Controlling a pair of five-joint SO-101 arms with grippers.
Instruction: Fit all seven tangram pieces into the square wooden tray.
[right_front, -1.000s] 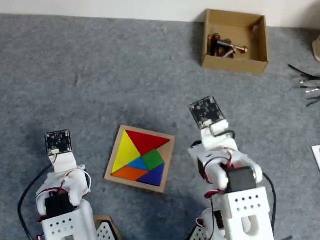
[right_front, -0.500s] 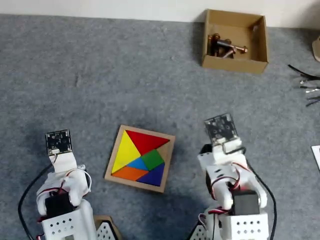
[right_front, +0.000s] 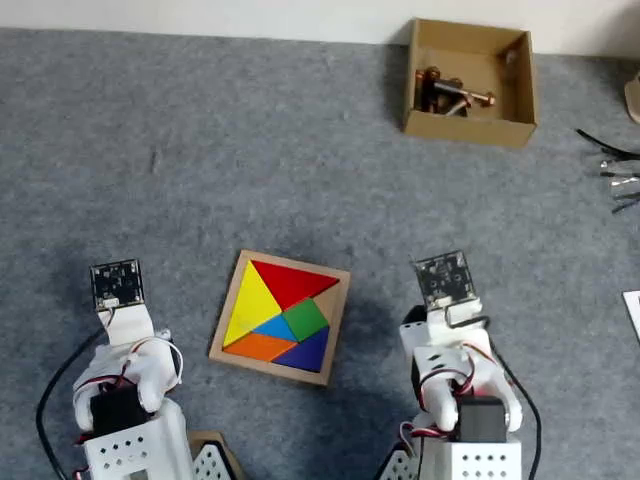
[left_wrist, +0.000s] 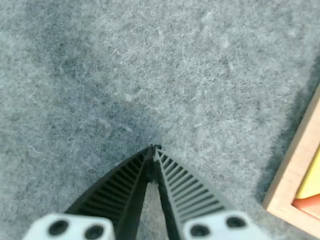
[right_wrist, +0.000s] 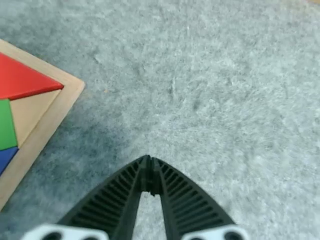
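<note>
Around the tray (right_front: 297, 262) the grey carpet (right_front: 180, 150) lies open on every side. The nearest other thing, a cardboard box (right_front: 466, 131), stands well apart beyond the tray's far right corner. The tray is turned a little, so its rims do not run square to my arms.

My left gripper (left_wrist: 153, 148) is clenched, its fingers meeting at the tips with nothing between them. It hangs over bare carpet near the tray's left rim, apart from it. My right gripper (right_wrist: 149, 159) is pressed together the same way and holds nothing, over carpet near the tray's right rim, not touching.

Inside the tray lie a red triangle (right_front: 290, 280), a yellow triangle (right_front: 250, 300), a green square (right_front: 305, 318), a small blue triangle (right_front: 275, 327), an orange piece (right_front: 262, 346) and a purple piece (right_front: 308, 350), edge to edge. Between red and green, against the right rim, I see a wood-coloured triangle (right_wrist: 31, 112) — piece or bare tray floor, I cannot tell.
</note>
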